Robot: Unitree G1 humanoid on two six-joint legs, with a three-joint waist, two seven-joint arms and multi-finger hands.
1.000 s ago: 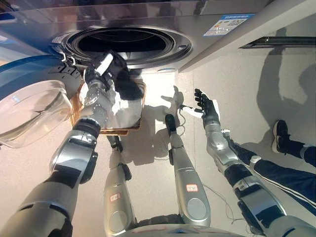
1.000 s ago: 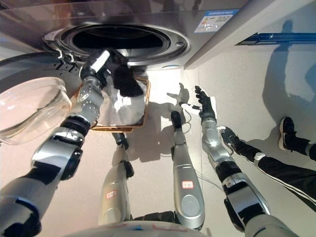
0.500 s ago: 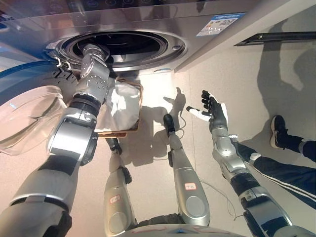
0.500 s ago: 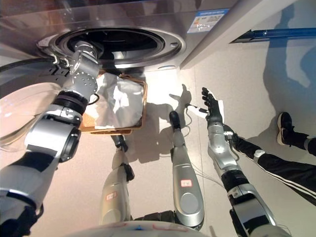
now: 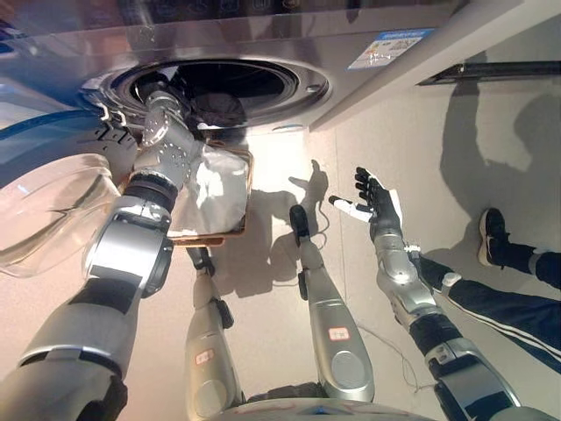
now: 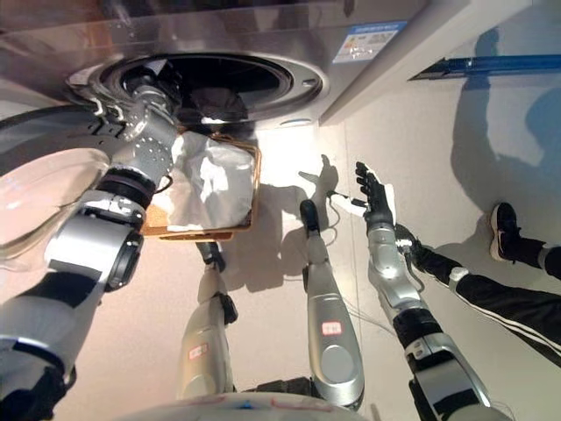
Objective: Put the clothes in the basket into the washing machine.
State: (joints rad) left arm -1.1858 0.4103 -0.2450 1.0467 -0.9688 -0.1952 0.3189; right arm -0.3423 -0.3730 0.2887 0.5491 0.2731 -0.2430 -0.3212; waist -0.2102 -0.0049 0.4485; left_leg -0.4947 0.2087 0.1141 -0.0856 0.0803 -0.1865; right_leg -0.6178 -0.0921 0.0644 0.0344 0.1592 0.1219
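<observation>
Left arm reaching into the washing machine [image 5: 263,39] drum, dark garment [image 5: 219,107] at the opening.

Left hand [image 5: 158,88] at 11 o'clock, past the door ring; fingers hidden inside, so grip impossible to tell. Dark garment lying in the drum mouth, just beside that hand. Basket [image 6: 252,189] on the floor directly under the opening, holding white cloth [image 6: 210,180]. Open glass door [image 5: 44,206] at 9 o'clock. Right hand [image 5: 375,202] at 3 o'clock, raised over bare floor, fingers spread apart, holding nothing. Person's leg and shoe [image 5: 493,246] at 4 o'clock.

Silver-grey arms, dark right hand [image 5: 375,203], white thumb.
</observation>
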